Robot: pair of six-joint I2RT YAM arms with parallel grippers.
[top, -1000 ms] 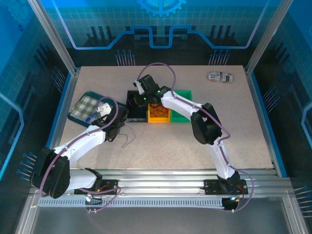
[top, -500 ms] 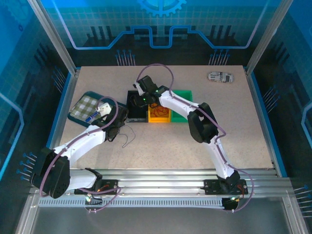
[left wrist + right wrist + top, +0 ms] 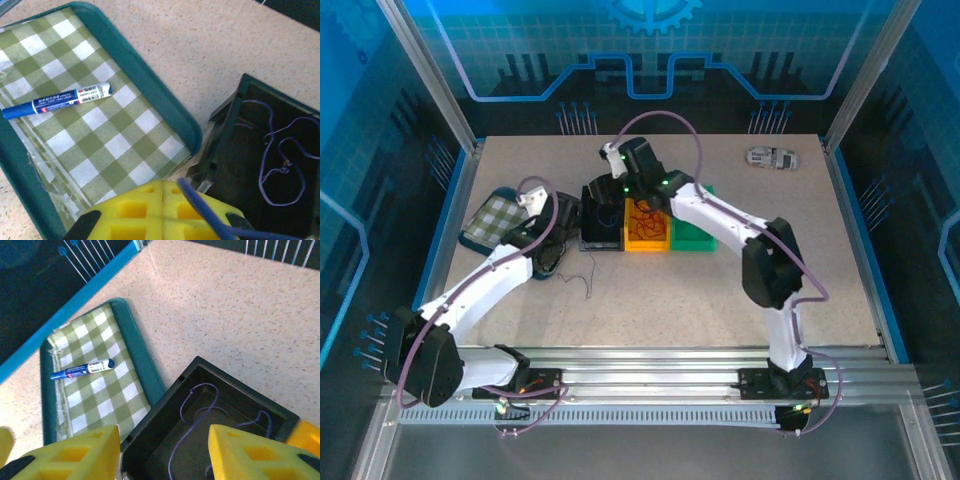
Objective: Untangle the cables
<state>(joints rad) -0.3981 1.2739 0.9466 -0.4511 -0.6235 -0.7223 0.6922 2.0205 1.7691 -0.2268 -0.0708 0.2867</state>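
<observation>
We cannot read the small print on the blue-and-white marker pen (image 3: 57,101). The left arm is raised, its left gripper (image 3: 165,202) pinched on a thin dark-blue wire (image 3: 197,205). The right gripper (image 3: 164,440) hangs spread above the black plastic bin (image 3: 240,385), which holds a thin purplish wire (image 3: 283,168).

the left arm (image 3: 470,295) stretches up from its base toward the black bin (image 3: 602,246). the left gripper (image 3: 555,262) is raised, just beside the bin's left wall, with its yellow pads (image 3: 130,215) pressed together. the right arm (image 3: 720,215) arches in from the bin's right with its wrist tipped down. the right gripper (image 3: 165,440) hangs above the bin, its yellow pads (image 3: 250,450) standing apart.
</observation>
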